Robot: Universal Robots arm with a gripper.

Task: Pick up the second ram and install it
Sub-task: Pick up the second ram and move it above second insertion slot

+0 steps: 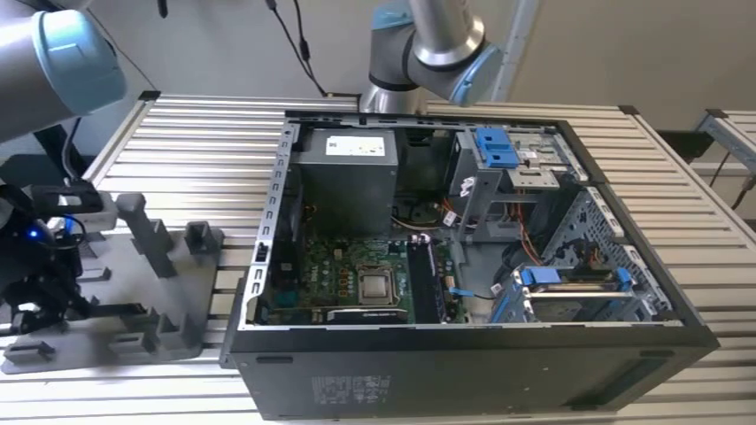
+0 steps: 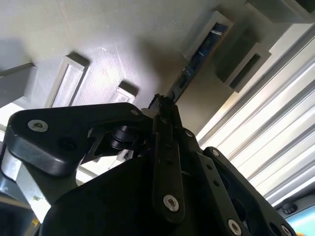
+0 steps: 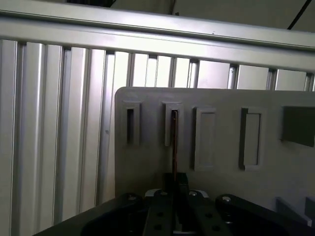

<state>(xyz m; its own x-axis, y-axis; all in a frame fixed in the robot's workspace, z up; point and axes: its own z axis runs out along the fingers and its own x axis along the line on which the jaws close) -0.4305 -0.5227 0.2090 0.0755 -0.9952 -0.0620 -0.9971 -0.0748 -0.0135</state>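
Grey tray (image 3: pixel 147 162), one ram (image 3: pixel 174 145) between jaws

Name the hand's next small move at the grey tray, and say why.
Probably a short, straight pull away from the tray. In both wrist views the hand looks closed on the second ram, whose far end sits slotted in the tray; pulling straight up should avoid bending it.
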